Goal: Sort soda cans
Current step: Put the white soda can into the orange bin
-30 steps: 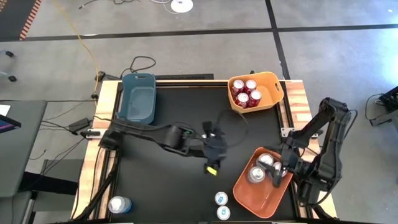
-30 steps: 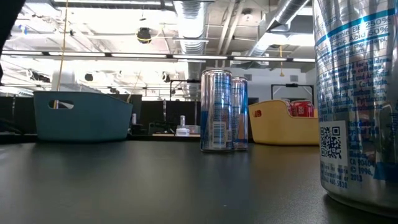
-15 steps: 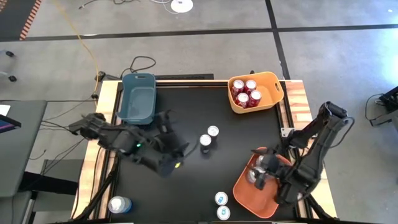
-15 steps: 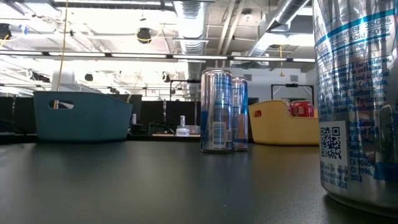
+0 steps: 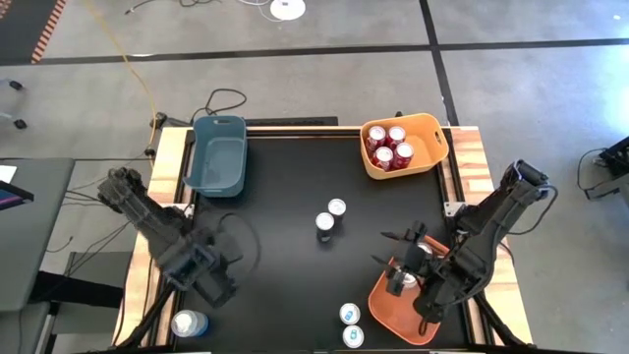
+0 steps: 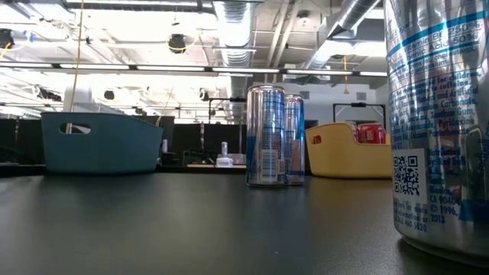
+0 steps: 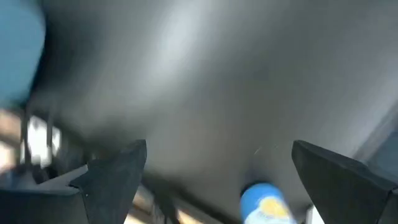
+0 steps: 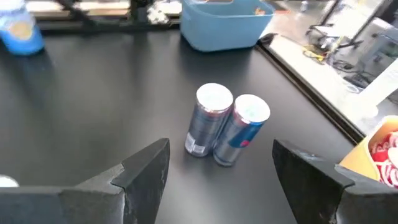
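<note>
Two cans stand side by side at the table's centre [image 5: 330, 215], also in the low view [image 6: 273, 136] and the right wrist view [image 8: 225, 130]; one is silver-grey, one blue. Two more cans [image 5: 351, 324] stand at the near edge, and one fills the low view's right side [image 6: 439, 122]. A blue can [image 5: 189, 324] stands at the near left corner, also in the left wrist view [image 7: 264, 204]. Red cans [image 5: 388, 146] sit in the yellow bin. Silver cans [image 5: 401, 280] in the orange bin are mostly hidden by my right arm. My left gripper [image 5: 218, 291] [image 7: 219, 146] is open near the left edge. My right gripper [image 5: 385, 248] [image 8: 221, 146] is open at the orange bin's left rim, facing the centre cans.
A blue bin [image 5: 219, 154] sits at the far left, a yellow bin [image 5: 437, 147] at the far right and an orange bin [image 5: 388, 310] at the near right. Bare black tabletop lies between the centre cans and the left edge.
My left arm has drawn back from the table's centre toward the near left edge, uncovering the two cans that stand there. My right gripper has swung out of the orange bin toward the table's left, and now points at the centre cans.
</note>
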